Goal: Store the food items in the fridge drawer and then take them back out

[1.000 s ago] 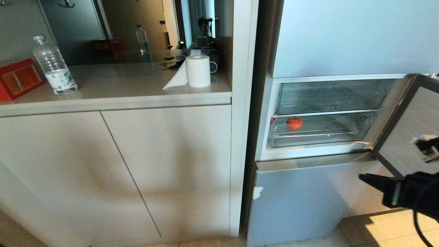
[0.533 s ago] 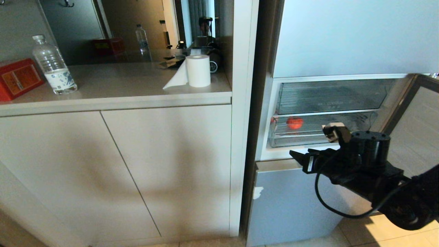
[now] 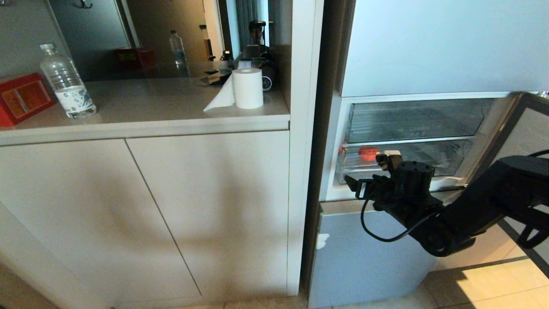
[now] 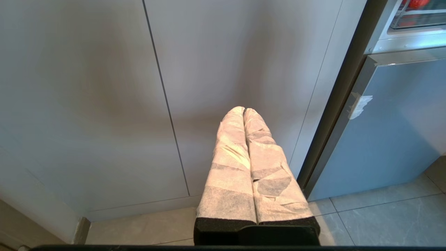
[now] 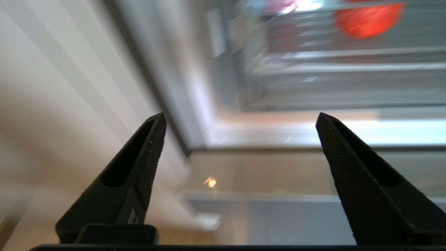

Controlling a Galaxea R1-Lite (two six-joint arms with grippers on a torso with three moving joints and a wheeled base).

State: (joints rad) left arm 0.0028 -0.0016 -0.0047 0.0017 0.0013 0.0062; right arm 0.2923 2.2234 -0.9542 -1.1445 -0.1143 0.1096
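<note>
I see my right tool (image 3: 352,183) spread wide, empty, just before the fridge drawer (image 3: 401,171) holding the apple (image 3: 368,151); left tool (image 4: 244,111) pressed closed.

A clear water bottle (image 3: 67,88) stands on the pale counter (image 3: 146,112), near the left end. A red box (image 3: 22,99) sits just beside it, partly cut off by the edge. A roll of white paper (image 3: 247,88) stands further right (one sheet hangs loose). Under the counter are two plain cupboard doors (image 3: 141,214). The floor has pale tiles (image 3: 493,287).
</note>
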